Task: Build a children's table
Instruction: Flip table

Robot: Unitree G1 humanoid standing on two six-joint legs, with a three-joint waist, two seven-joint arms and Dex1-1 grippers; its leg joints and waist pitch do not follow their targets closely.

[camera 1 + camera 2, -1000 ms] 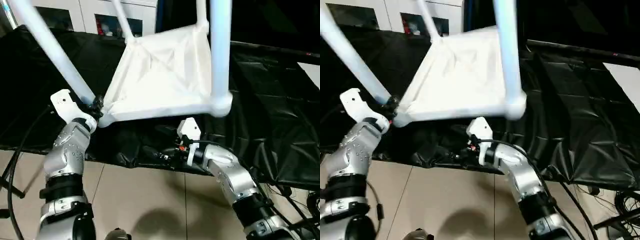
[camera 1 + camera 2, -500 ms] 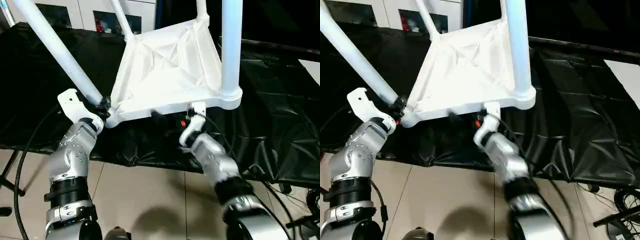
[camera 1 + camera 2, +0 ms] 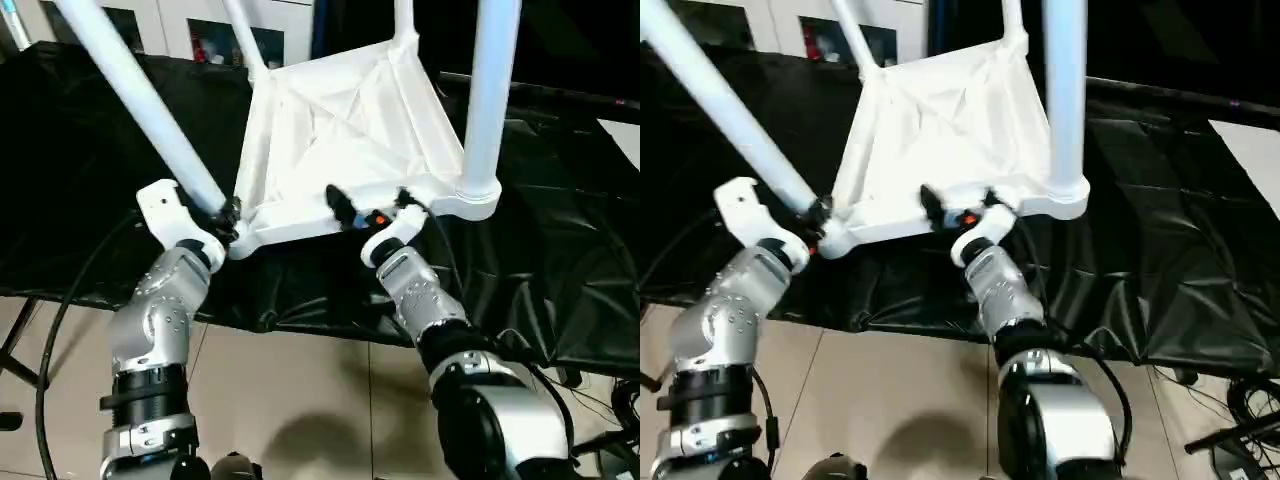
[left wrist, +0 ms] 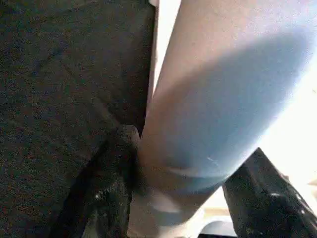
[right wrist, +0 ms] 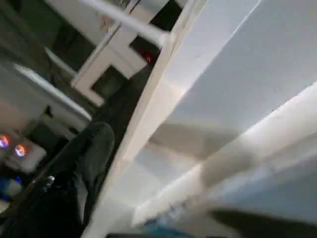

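Note:
The children's table is upside down and tilted on the black cloth, its ribbed white tabletop [image 3: 340, 130] facing me. White legs stand in the corner sockets: a near left leg [image 3: 140, 90], a near right leg [image 3: 490, 90] and two far legs [image 3: 240, 35]. My left gripper [image 3: 228, 213] is shut on the near left leg just above its socket; the leg [image 4: 223, 99] sits between both fingers [image 4: 116, 188]. My right gripper [image 3: 372, 205] is open at the tabletop's near rim [image 5: 148, 109], fingers spread along it.
A black sheet [image 3: 560, 200] covers the work surface, which ends just in front of my forearms above tiled floor [image 3: 300, 400]. A white cabinet with glass doors [image 3: 200, 30] stands behind. Cables [image 3: 60, 300] hang at the left and lie at the lower right.
My right arm has moved forward to the tabletop's rim. The table, with my left gripper on its leg, has shifted to the right.

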